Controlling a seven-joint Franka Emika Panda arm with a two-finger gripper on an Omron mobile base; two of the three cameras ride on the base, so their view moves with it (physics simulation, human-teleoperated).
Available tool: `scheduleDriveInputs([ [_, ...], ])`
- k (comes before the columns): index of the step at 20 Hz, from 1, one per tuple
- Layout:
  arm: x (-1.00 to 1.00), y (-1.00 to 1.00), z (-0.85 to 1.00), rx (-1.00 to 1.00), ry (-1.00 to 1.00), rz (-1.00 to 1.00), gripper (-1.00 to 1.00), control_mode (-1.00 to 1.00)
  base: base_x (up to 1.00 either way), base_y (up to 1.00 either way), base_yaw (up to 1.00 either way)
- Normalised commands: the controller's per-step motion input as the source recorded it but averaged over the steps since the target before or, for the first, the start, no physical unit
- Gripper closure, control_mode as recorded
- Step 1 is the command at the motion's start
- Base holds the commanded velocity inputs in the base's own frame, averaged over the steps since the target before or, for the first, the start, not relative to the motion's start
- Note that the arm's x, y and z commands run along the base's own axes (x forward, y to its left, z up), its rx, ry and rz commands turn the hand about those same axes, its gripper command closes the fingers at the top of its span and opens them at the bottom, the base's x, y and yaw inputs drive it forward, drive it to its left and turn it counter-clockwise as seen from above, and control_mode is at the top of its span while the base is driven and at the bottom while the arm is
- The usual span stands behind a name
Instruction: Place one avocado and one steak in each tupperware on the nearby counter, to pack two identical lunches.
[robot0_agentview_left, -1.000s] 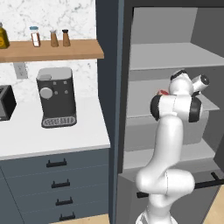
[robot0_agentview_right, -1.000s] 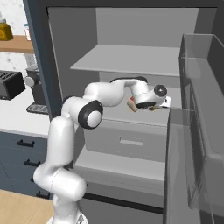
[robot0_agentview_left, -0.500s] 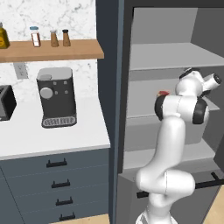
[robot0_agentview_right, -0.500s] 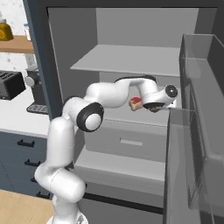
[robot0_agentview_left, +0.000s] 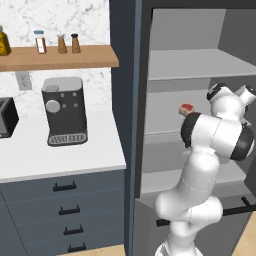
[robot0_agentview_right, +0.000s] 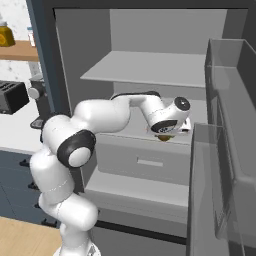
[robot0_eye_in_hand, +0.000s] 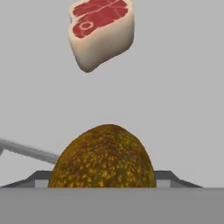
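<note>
One risk: you cannot tell the pincer's (robot0_agentview_right: 164, 136) grip on the avocado (robot0_eye_in_hand: 103, 157), which may roll toward the steak (robot0_eye_in_hand: 102, 31).

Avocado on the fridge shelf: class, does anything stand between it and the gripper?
Nothing visible does. In the hand view the avocado lies directly ahead of the camera, close up, with the steak farther back on the grey shelf, beyond it rather than in front.

marble wall (robot0_agentview_left: 75, 15), wooden shelf (robot0_agentview_left: 60, 57), open fridge (robot0_agentview_right: 150, 75)
</note>
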Motion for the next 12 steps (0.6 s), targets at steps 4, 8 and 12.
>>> scheduleDriveInputs([
  [4,-1.0,0.99,0.01,-0.12,0.18,0.02,1.0,-1.0,0.0,0.0,0.0],
  [8,-1.0,0.76,0.27,-0.01,0.15,-0.12,1.0,-1.0,0.0,0.0,0.0],
  [12,-1.0,0.61,0.31,0.03,0.0,-0.14,1.0,-1.0,0.0,0.0,0.0],
])
